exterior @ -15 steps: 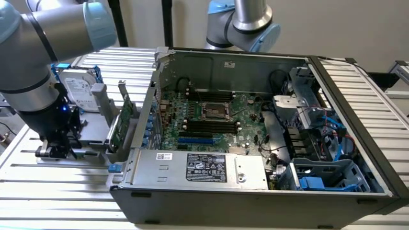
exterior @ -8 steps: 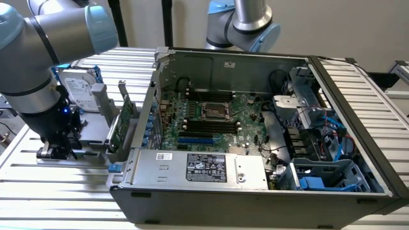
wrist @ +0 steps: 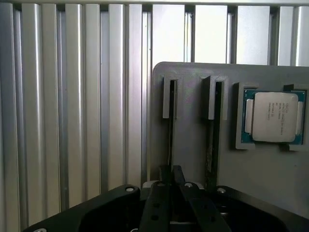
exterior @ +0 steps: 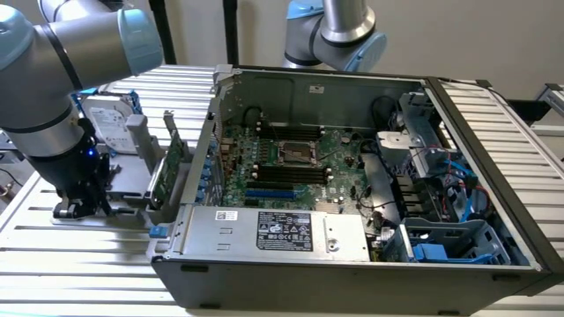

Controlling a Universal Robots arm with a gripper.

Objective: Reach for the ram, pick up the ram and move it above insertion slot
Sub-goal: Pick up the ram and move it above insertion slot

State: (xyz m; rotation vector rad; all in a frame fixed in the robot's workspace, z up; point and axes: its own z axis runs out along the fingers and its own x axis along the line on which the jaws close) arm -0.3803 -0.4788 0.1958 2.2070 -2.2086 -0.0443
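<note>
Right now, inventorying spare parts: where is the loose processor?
In the wrist view, the processor sits in a recess of the gray holder, next to its two narrow slots.

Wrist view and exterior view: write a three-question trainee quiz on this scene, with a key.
1. True or false: the processor lies in a recess of the grey holder, beside its two slots.
2. The gripper is closed on: A) the ram B) a hard drive C) an expansion card.
3. Fill in: the holder sits at the exterior view's ____ of the computer case.
Key: 1 true; 2 A; 3 left.
</note>
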